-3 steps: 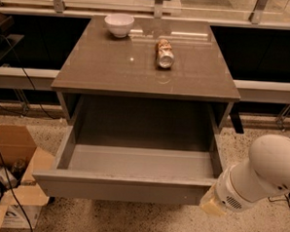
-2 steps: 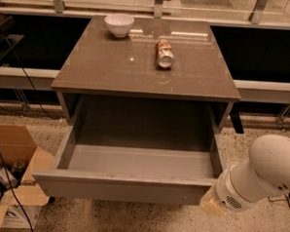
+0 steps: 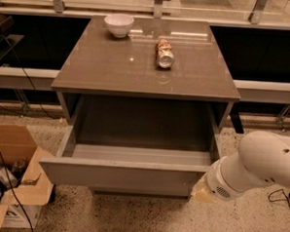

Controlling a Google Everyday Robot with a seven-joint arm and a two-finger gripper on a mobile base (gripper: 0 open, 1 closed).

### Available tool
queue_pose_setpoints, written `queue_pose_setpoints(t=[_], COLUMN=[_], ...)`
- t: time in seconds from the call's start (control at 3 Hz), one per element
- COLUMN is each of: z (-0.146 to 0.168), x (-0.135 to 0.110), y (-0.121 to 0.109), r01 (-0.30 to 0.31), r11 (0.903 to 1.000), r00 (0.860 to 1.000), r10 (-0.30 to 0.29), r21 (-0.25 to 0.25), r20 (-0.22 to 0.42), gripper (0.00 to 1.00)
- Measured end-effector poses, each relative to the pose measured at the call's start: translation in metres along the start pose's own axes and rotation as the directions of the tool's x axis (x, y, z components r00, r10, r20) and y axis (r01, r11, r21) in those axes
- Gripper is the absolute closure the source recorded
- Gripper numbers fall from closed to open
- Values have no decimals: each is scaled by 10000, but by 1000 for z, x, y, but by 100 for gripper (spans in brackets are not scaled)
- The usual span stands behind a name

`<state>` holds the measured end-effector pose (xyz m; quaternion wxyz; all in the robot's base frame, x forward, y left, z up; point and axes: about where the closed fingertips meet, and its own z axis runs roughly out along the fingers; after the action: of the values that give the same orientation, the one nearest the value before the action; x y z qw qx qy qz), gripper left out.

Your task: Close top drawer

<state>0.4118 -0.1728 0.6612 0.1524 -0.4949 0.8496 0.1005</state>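
Your wide grey top drawer [image 3: 117, 177] stands pulled out beneath the grey-brown worktop [image 3: 137, 71].
Your pincer [image 3: 203, 191] sits by its front panel's right end; wide or narrow, you cannot tell.

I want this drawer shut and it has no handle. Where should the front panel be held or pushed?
Take the top drawer by its flat front panel, from the front, near the middle: no handle, so push squarely. The pincer sits at its right end.

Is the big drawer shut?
No, the top drawer is pulled far out, with the gripper at its front right corner.
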Motion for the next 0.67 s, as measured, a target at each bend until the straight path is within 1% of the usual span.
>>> queue_pose_setpoints(t=[0.33, 0.67], z=[18, 20], x=[-30, -35], y=[-32, -39], r01=[192, 182], r11=[9990, 9987], r00=[9986, 9978], r10=[-211, -211], r21=[394, 470], r20=[487, 622], gripper=[100, 100])
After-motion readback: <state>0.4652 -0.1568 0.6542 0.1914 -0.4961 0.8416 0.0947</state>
